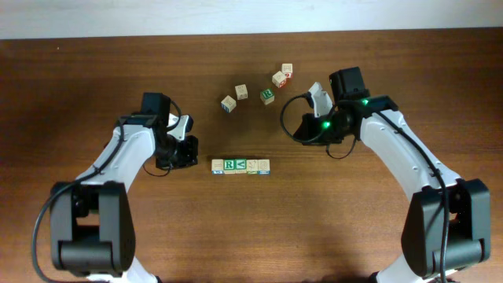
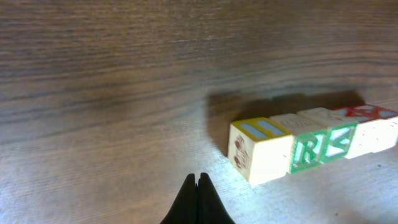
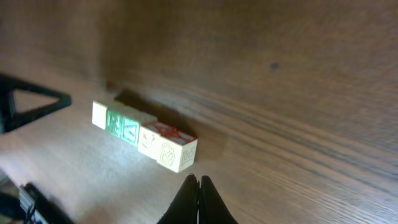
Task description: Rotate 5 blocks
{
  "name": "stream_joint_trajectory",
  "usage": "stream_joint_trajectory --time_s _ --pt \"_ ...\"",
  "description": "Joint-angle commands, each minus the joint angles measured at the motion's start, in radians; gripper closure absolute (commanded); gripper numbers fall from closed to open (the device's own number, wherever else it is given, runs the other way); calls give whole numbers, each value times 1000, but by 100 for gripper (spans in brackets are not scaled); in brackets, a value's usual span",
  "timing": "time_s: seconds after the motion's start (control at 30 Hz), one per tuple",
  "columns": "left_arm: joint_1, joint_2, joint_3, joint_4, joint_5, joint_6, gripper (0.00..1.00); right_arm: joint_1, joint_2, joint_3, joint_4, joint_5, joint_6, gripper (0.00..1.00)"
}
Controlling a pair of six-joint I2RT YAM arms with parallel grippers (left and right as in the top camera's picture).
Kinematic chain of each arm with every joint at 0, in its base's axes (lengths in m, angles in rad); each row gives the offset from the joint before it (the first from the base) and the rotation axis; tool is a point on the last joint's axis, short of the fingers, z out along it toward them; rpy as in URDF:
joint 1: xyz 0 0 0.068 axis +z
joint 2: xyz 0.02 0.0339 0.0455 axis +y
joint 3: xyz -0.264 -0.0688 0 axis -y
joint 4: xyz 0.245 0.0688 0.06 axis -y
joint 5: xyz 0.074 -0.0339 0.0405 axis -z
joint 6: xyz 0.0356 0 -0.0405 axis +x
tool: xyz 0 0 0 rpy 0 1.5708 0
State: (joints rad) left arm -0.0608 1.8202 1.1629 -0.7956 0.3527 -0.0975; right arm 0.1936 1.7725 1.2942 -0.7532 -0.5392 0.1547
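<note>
Blocks (image 1: pixel 240 166) in touching row, centre of overhead frame, green R (image 1: pixel 229 165) face up. Left gripper (image 2: pixel 199 182) pressed together, pinching nothing, just left of row's end, not touching. Right gripper (image 3: pixel 198 182) pressed together, empty, apart from row's other end. Loose cubes (image 1: pixel 267 96) scattered upper centre on table (image 1: pixel 94 79).

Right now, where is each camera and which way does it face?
Overhead: above the table, looking straight down; row of blocks central, both arms visible.
Left wrist: on the left arm, facing the row's yellow-topped end; shut left tool below.
Right wrist: on the right arm, facing the row's opposite end; shut right tool below.
Shared: all three see the row.
</note>
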Motion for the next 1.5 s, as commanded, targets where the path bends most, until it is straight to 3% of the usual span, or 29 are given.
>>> stream_joint_trajectory --time_s 0.0,0.4,1.47 --pt "-2 54 -7 19 38 24 100 -6 36 -34 10 -95 -89 96" --pt "-5 81 -7 82 126 68 100 -51 200 -34 105 -340 -99 96" --pt "-37 82 -37 92 168 -48 100 -49 217 -61 129 -339 -71 96"
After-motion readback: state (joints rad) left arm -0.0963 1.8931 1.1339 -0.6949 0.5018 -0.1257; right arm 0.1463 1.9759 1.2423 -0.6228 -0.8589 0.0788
